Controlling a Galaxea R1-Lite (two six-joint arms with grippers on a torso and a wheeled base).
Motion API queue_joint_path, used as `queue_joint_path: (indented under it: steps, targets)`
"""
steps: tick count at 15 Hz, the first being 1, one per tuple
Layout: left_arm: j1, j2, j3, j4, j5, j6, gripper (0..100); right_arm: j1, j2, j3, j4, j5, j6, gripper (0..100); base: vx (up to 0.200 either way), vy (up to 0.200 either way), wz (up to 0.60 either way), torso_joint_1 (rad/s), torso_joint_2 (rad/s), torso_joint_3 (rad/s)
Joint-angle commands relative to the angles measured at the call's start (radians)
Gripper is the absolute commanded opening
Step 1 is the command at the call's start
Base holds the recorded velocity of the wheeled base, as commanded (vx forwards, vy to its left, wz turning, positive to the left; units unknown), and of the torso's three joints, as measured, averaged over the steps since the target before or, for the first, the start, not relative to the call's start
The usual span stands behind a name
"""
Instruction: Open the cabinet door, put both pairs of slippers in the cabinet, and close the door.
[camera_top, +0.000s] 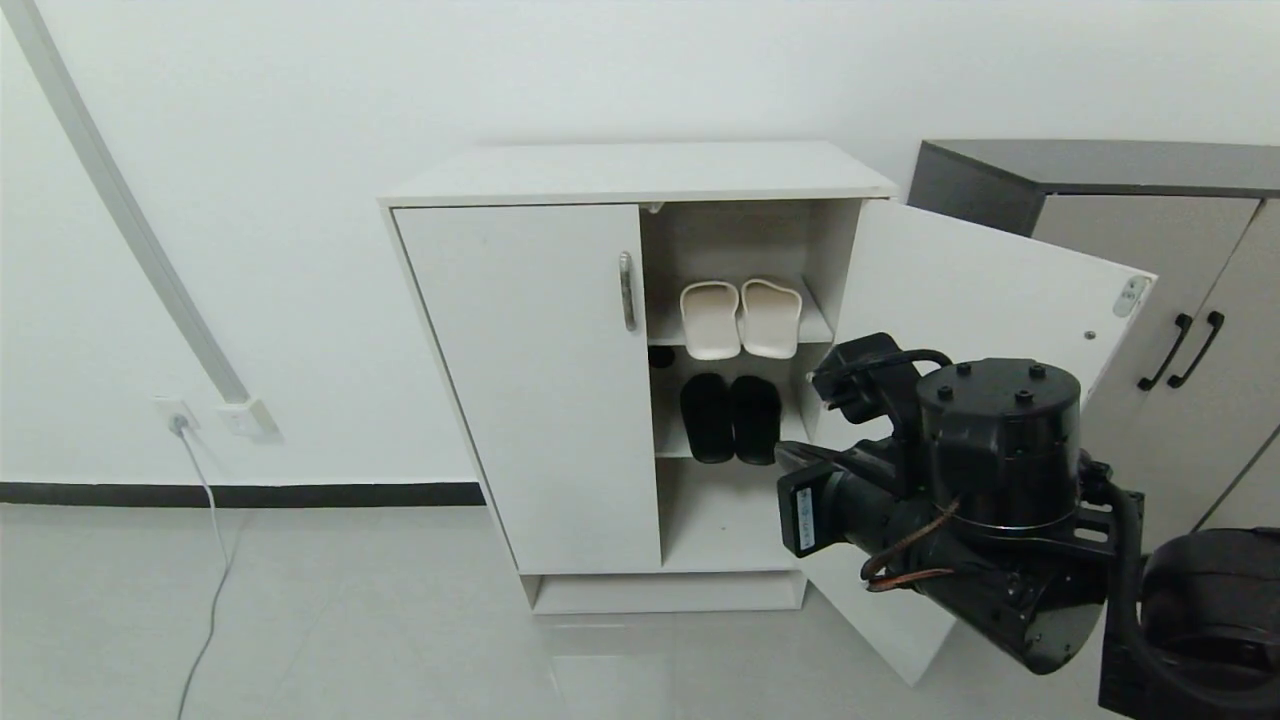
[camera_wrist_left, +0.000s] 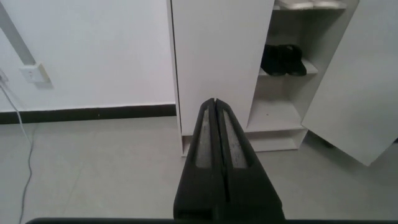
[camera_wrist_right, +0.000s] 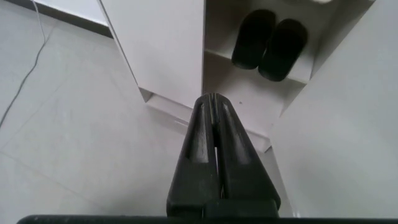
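In the head view both pairs already sit inside the cabinet (camera_top: 640, 170) at frame centre, the white slippers (camera_top: 741, 318) on the upper shelf and the black slippers (camera_top: 731, 418) below. The open door (camera_top: 980, 300), right of centre, is not yet closed. The right gripper (camera_wrist_right: 214, 102) and left gripper (camera_wrist_left: 214, 106) are both clenched on nothing. The right arm hangs before the door's inner face. A push from there would likely swing it wider, or trap the arm against the shelves.

upper shelf (camera_top: 816, 326): white slippers (camera_top: 741, 318), pair side by side | middle shelf (camera_top: 668, 441): black slippers (camera_top: 731, 418), side by side | floor (camera_top: 300, 620): cabinet (camera_top: 540, 400) stands on it
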Motion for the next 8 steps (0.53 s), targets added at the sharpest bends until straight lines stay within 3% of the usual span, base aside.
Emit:
queue_joint_path:
  steps: [1,8]
  targets:
    - [0.0,0.001,0.0,0.0,0.0,0.001,0,0.002,0.002,0.0,0.0,0.0,0.0,0,0.0,0.0,0.0,0.115,-0.46,-0.344]
    - [0.0,0.001,0.0,0.0,0.0,0.001,0,-0.002,0.002,0.0,0.001,-0.002,-0.002,0,0.0,0.0,0.0,0.147,-0.47,-0.335]
